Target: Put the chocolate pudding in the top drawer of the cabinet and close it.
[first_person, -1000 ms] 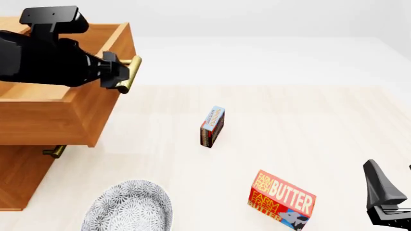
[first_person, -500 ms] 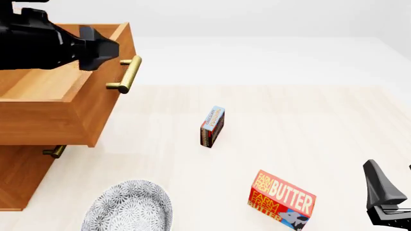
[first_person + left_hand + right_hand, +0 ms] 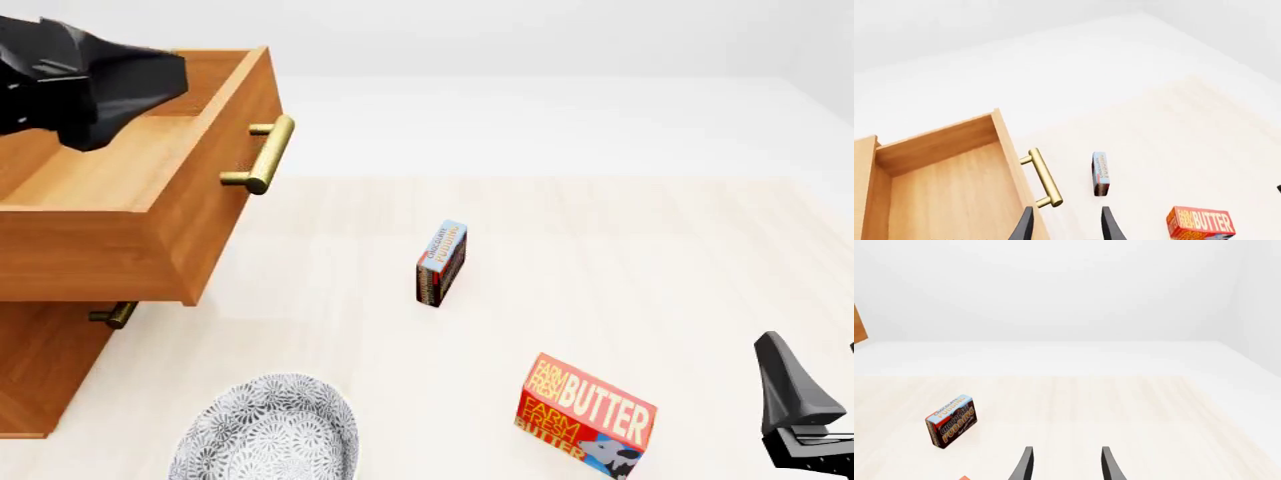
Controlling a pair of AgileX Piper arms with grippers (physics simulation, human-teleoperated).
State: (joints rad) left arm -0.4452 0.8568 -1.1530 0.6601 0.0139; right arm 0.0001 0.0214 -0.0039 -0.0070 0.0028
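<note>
One pale wood table (image 3: 641, 250) under blank white walls. Chocolate pudding (image 3: 442, 263) upright on edge mid-table, right of the pulled-out top drawer (image 3: 134, 215). Left gripper (image 3: 1065, 225) and right gripper (image 3: 1065, 462) both spread, holding nothing.

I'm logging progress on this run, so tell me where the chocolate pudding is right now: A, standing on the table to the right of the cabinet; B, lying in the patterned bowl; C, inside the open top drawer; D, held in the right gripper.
A: the chocolate pudding stands on edge on the table, apart from the cabinet and both grippers.
</note>
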